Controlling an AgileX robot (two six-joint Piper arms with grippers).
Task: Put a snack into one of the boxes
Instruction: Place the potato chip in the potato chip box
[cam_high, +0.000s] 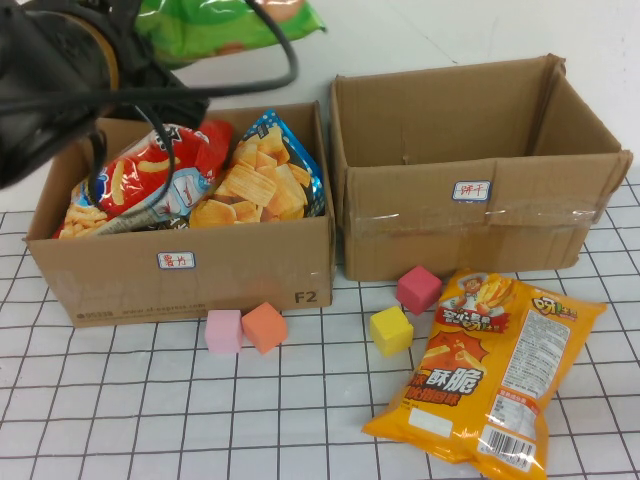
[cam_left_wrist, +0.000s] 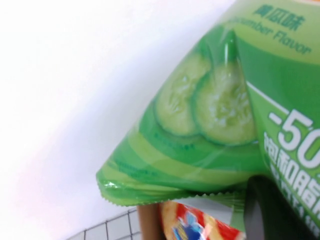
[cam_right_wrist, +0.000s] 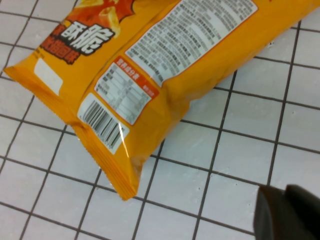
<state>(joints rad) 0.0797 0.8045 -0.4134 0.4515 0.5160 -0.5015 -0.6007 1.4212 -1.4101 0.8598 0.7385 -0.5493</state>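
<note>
My left gripper (cam_left_wrist: 260, 200) is shut on a green cucumber-flavour snack bag (cam_left_wrist: 215, 115) and holds it in the air above the left box. The bag shows at the top of the high view (cam_high: 235, 22), with the left arm (cam_high: 60, 70) above the left cardboard box (cam_high: 120, 285). That box holds a red snack bag (cam_high: 160, 170) and a blue bag of chips (cam_high: 265, 175). The right cardboard box (cam_high: 420, 235) looks empty. An orange snack bag (cam_high: 490, 370) lies flat in front of it. My right gripper (cam_right_wrist: 290, 217) hovers above the table beside that bag's barcode end (cam_right_wrist: 105, 125).
Four foam cubes lie in front of the boxes: pink (cam_high: 223, 331), orange (cam_high: 264, 327), yellow (cam_high: 391, 330) and dark pink (cam_high: 418, 289). The table is white with a black grid. The red bag (cam_left_wrist: 195, 225) shows below the green bag in the left wrist view.
</note>
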